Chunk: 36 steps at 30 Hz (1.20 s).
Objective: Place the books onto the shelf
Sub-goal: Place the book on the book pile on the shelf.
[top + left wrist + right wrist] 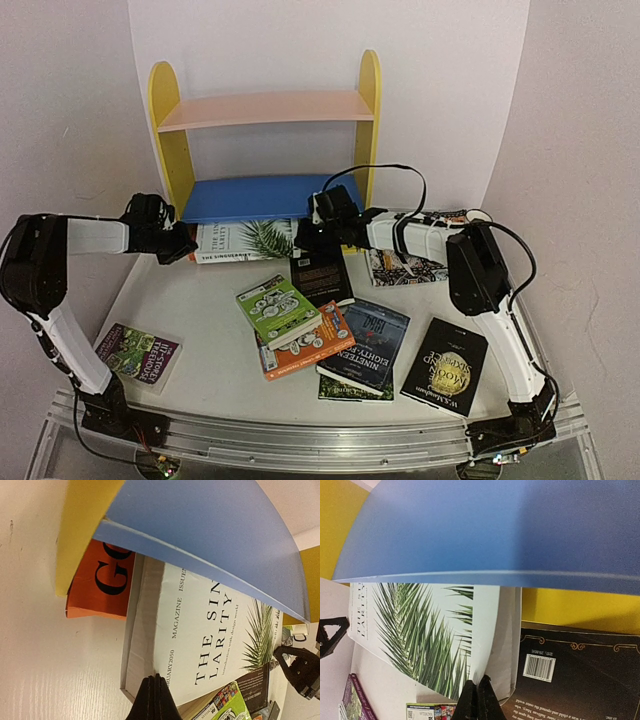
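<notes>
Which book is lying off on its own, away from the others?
The purple floral book, alone near the left arm's base; the rest lie grouped further right.

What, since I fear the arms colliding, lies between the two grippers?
The white palm-leaf magazine, partly under the blue board, spans the gap between left gripper and right gripper, seen in the top view.

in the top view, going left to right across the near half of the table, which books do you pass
purple floral book → green book → dark blue book → black book with gold moon
</notes>
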### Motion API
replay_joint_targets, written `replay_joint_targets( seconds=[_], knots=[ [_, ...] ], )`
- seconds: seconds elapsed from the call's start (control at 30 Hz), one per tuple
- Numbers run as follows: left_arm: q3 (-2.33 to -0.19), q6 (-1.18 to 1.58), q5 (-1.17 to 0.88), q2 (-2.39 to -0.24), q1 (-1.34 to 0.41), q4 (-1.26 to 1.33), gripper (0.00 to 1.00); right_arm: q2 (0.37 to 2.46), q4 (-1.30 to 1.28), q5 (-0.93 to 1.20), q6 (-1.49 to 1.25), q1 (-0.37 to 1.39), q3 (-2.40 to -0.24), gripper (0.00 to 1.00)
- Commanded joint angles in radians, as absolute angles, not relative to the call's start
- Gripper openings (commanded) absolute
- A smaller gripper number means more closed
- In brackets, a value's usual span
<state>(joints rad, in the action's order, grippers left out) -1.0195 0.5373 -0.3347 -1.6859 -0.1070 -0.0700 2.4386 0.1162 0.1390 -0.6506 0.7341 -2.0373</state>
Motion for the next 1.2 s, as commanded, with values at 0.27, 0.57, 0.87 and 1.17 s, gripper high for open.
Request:
replay_joint_targets(
  seconds=[0.27,0.57,0.87,1.17],
  knots=[
    [-1.036,0.592,-0.340,-1.650,-0.126,0.018,0.00,2.421,0.301,0.237,-0.619,0.801,-2.067,0.00],
    [-1.006,0.630,-0.246,-1.624,-0.127,0.080,0.00,2.457,0.353,0.243,-0.607,0.806,-2.090,0.00],
    [-0.964,0.654,-0.197,-1.620,-0.125,0.140,0.00,2.509,0.410,0.251,-0.591,0.817,-2.126,0.00],
    [-0.958,0.670,-0.164,-1.632,-0.126,0.215,0.00,2.554,0.457,0.220,-0.579,0.824,-2.176,0.00]
  ],
)
